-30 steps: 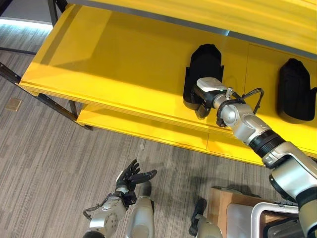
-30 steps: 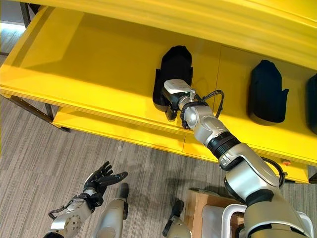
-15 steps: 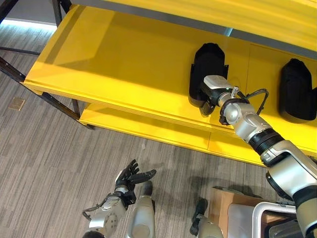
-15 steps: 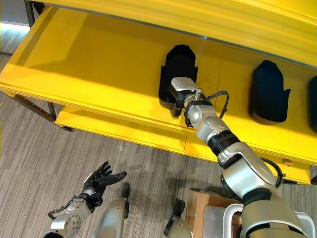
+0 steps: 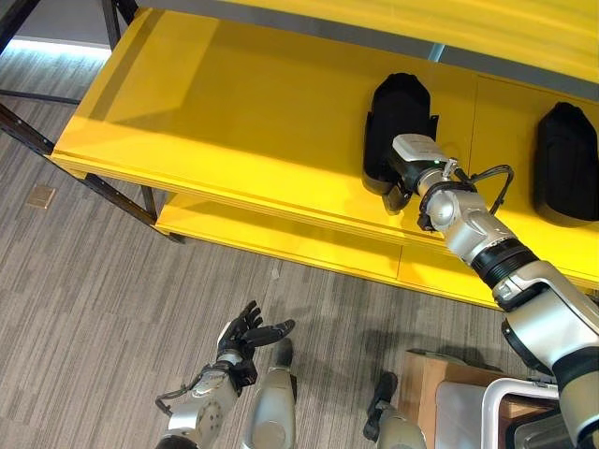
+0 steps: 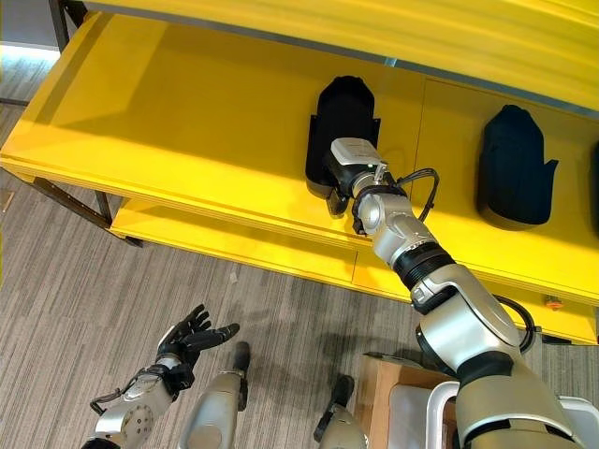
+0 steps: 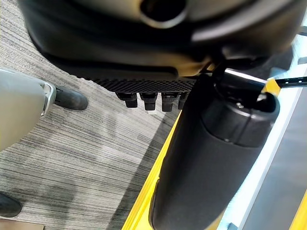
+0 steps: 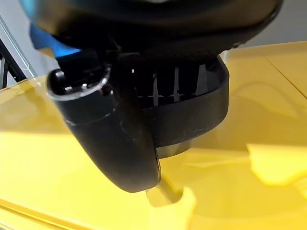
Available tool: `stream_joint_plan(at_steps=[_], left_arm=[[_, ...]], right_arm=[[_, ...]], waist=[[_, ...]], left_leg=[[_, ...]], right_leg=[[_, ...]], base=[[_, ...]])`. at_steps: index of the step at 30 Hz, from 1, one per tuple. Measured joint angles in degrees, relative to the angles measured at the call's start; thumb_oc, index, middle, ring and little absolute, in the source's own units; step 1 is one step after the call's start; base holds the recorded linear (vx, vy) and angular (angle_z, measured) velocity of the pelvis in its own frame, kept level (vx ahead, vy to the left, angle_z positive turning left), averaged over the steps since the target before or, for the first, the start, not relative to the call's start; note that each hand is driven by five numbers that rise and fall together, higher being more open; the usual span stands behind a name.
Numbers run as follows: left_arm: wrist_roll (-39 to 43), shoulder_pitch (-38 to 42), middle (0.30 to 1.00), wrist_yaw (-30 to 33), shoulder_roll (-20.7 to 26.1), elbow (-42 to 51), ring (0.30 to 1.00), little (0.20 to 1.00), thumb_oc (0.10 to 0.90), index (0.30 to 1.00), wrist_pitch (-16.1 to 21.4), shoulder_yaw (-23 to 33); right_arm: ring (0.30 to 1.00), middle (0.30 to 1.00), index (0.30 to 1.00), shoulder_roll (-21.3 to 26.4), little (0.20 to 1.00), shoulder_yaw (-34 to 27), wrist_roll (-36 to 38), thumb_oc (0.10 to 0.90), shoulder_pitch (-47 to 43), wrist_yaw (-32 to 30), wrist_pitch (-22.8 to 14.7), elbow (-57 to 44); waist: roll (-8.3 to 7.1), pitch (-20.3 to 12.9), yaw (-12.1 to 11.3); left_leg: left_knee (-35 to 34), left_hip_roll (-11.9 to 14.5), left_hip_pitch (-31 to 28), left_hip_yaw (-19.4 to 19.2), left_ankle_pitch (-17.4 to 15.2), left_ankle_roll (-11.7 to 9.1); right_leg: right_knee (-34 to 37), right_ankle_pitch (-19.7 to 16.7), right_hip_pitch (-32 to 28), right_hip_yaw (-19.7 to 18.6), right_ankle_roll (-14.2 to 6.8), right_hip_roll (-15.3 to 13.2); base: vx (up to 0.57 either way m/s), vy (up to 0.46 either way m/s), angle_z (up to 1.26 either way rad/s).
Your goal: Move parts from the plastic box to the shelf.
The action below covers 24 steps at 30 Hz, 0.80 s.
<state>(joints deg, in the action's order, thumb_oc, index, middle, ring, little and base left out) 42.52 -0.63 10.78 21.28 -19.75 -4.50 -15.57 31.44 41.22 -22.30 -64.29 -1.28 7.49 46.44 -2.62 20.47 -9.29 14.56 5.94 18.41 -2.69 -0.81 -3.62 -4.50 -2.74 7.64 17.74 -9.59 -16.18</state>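
A tall black part stands on the yellow shelf, right of its middle. My right hand reaches up to the part's near lower end. Up close, the fingers lie over the part's curved black wall, with the thumb curled against its outside. My left hand hangs low over the floor, fingers spread and holding nothing. The pale plastic box is at the lower right corner.
A second black part stands further right on the same shelf, and a third sits at the edge. A lower yellow shelf juts out beneath. A wooden crate sits under the box. The shelf's left half is bare.
The camera has shifted, so the whole scene sits a little further right and higher. My right hand stays at the part's lower end. The left hand has not moved.
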Motion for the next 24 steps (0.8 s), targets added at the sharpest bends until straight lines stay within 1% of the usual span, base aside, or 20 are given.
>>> stream_joint_plan(at_steps=[5,17,22,24], left_arm=[[0.0,0.0,1.0,0.0,0.0,0.0,1.0,1.0,0.9,1.0,0.0,0.0],[0.1,0.0,1.0,0.0,0.0,0.0,1.0,1.0,0.9,1.0,0.8,0.0],[0.1,0.1,1.0,0.0,0.0,0.0,1.0,1.0,0.9,1.0,0.9,-0.1],[0.1,0.1,1.0,0.0,0.0,0.1,1.0,1.0,0.9,1.0,0.9,-0.1]], right_arm=[[0.3,0.3,0.3,0.0,0.3,-1.5,0.0,0.4,-0.1,-0.1,0.0,0.0],[0.3,0.3,0.3,-0.4,0.3,-1.5,0.1,0.4,-1.0,-0.7,0.6,1.8],[0.3,0.3,0.3,-0.9,0.3,-1.6,1.0,0.4,-1.7,-1.3,0.5,3.1],[0.3,0.3,0.3,-1.3,0.3,-1.6,1.3,0.4,-2.2,-1.3,0.7,4.0]], waist=[[0.15,0.0,0.0],[0.64,0.0,-0.3],[1.63,0.0,-0.2],[1.76,-0.1,-0.2]], left_leg=[[0.0,0.0,0.6,0.0,0.2,0.0],[0.0,-0.1,0.7,0.1,0.4,0.1],[-0.1,-0.1,0.7,0.2,0.4,0.1],[-0.1,-0.1,0.7,0.2,0.5,0.0]], right_leg=[[-0.4,0.0,0.9,0.0,0.0,0.0],[-0.6,0.0,1.0,0.0,0.1,-0.1],[-0.6,0.0,1.0,0.1,0.0,-0.1],[-0.7,0.0,1.0,0.1,0.1,-0.1]], base=[[0.0,0.0,0.0],[0.0,0.0,0.0],[0.0,0.0,0.0],[0.0,0.0,0.0]])
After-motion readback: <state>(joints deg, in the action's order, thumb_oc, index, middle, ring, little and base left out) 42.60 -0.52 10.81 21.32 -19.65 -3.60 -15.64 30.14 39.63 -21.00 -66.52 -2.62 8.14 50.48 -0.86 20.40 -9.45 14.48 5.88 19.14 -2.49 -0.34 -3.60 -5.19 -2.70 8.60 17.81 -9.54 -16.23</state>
